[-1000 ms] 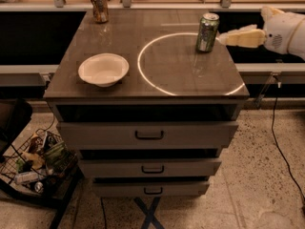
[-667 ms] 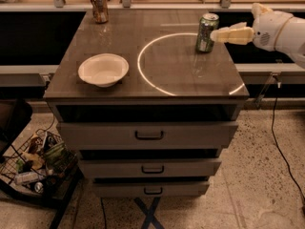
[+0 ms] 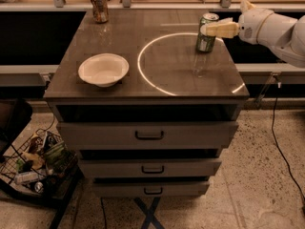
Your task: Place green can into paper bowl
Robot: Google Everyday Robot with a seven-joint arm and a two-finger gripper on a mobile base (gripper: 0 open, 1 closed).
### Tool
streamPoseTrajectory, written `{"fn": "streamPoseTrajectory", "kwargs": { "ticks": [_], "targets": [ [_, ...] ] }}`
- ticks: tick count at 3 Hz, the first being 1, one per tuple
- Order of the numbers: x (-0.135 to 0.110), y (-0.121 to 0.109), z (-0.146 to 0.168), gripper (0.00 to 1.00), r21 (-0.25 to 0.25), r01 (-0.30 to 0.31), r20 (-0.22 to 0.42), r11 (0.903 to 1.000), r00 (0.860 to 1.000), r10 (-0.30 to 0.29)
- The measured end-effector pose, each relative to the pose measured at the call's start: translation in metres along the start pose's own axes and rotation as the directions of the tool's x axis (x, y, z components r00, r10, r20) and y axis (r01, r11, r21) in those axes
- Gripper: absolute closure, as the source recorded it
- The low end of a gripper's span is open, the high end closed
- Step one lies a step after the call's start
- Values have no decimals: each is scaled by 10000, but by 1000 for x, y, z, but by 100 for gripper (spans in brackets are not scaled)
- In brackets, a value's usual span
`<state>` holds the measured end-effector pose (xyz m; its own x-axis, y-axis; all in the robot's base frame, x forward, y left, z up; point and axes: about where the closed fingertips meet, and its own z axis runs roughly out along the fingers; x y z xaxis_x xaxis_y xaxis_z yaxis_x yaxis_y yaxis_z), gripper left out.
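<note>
The green can (image 3: pixel 205 38) stands upright near the right rear of the dark tabletop (image 3: pixel 143 75), on the edge of a bright ring of light. The paper bowl (image 3: pixel 103 69) sits empty at the left front of the tabletop. My gripper (image 3: pixel 208 28) reaches in from the right at the can's upper part, its cream finger (image 3: pixel 220 29) lying across the can's top right side. The white arm (image 3: pixel 274 27) extends off the right edge.
An orange-brown can (image 3: pixel 99 5) stands at the back left of the tabletop. The cabinet has drawers (image 3: pixel 148 135) below. A wire basket of clutter (image 3: pixel 35 163) sits on the floor at left. A cable (image 3: pixel 281 147) hangs at right.
My gripper has moved left from beside the can until it reaches the can's upper part. The can and bowl have not moved.
</note>
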<state>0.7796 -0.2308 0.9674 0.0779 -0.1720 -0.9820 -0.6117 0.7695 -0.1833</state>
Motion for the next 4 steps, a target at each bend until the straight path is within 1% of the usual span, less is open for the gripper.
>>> {"fn": "streamPoseTrajectory", "kwargs": {
  "ticks": [1,2,3,4],
  "targets": [
    [7,-14,22,0,102,-177,-162,9998,9997,179],
    [21,-16,41,0,-28,-522,-208,9986,9984,521],
    [36,-14,51,0,-238,-885,-246,9958,9958,879],
    [52,-11,55,15,-293,-1140,-252,9930,9932,1133]
  ]
}}
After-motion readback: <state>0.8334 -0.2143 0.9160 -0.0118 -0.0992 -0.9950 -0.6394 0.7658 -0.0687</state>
